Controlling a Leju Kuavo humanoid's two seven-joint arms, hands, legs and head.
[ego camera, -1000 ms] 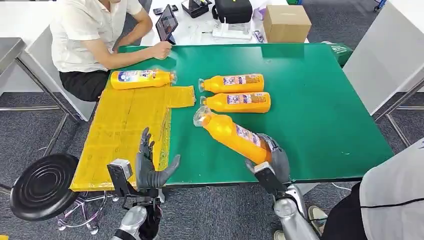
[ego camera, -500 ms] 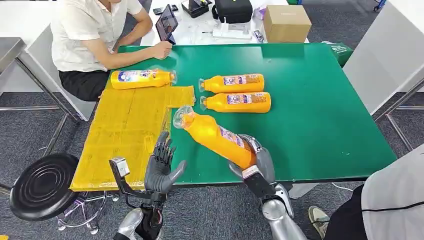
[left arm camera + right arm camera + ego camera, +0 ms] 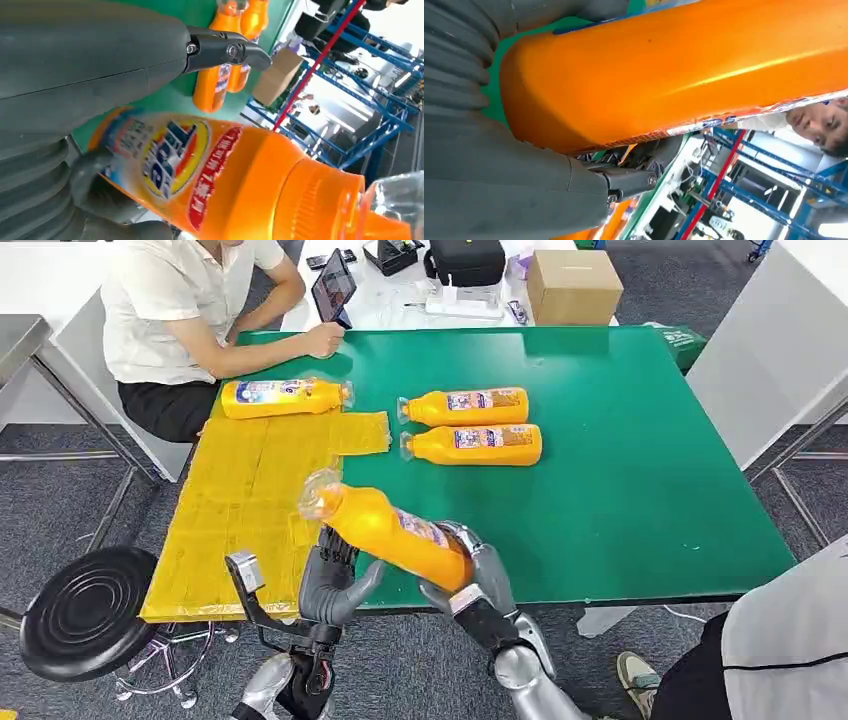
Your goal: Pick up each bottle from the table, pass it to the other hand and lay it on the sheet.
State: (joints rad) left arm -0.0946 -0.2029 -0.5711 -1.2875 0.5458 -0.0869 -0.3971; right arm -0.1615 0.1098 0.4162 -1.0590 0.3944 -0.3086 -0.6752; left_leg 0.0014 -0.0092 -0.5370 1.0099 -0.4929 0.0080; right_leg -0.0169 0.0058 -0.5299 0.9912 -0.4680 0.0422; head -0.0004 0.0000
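Note:
My right hand (image 3: 478, 575) grips the base of an orange bottle (image 3: 385, 532) and holds it tilted above the table's front edge, cap end up and toward the yellow sheet (image 3: 250, 490). My left hand (image 3: 335, 580) is open just under the bottle's neck and shoulder, fingers spread; I cannot tell whether it touches. In the left wrist view the labelled bottle (image 3: 225, 185) lies across the thumb (image 3: 225, 50). In the right wrist view the bottle (image 3: 684, 65) fills my right hand (image 3: 499, 190). One bottle (image 3: 285, 398) lies on the sheet's far end. Two more (image 3: 465, 407) (image 3: 472, 444) lie on the green table (image 3: 640, 460).
A seated person (image 3: 180, 310) leans an arm on the table's far left corner beside a tablet (image 3: 333, 287). A black stool (image 3: 88, 610) stands at the front left. A cardboard box (image 3: 572, 285) sits behind the table. Another person (image 3: 790, 640) stands at the right.
My right hand has carried the bottle leftward along the front edge to my left hand. My left hand has risen and moved right, under the bottle.

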